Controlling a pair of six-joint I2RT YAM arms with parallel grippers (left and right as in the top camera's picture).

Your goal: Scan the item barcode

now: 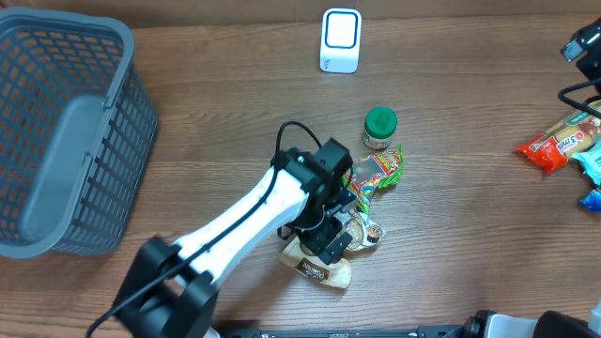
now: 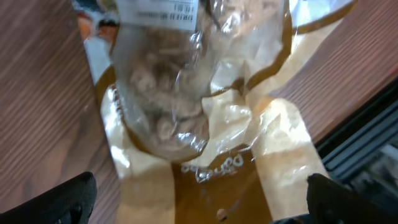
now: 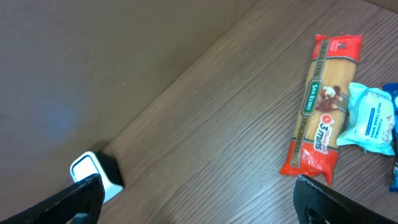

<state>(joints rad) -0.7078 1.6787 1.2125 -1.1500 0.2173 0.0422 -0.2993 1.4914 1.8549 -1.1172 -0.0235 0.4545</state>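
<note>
You have a brown wood-grain table (image 1: 207, 103) carrying all items. The largest object is the grey slatted plastic basket (image 1: 122, 103), at the far left edge and well apart from everything else.

Your left arm (image 1: 244, 221), white with black joints, reaches across the middle of the table. Its left gripper (image 1: 329, 239) hangs directly over the task item with the claw released. In the left wrist view the two black fingers (image 2: 62, 199) stand spread wide at the lower corners, and nothing is clamped between them.

The task item is a crinkled plastic bag with tan-and-brown printing and a clear window (image 1: 324, 270). It lies flat near the table's centre-front, partly hidden under the gripper. Through the window you can see pale, lumpy pieces. A white printed label (image 2: 158, 11) sits at its upper end; the print is too blurred to read.

Near the right edge lies a long red pasta packet (image 3: 320, 102), with a light-blue wrapped packet (image 3: 370, 121) touching it. A multicoloured foil packet (image 1: 380, 169) lies just beside the bag.

The white rounded scanner block (image 1: 340, 40) stands at the far edge, well apart from the bag. A small green-lidded jar (image 1: 380, 127) stands upright between the scanner and the foil packet.

Your right gripper (image 3: 196, 193) is likewise released and empty, above bare table.
</note>
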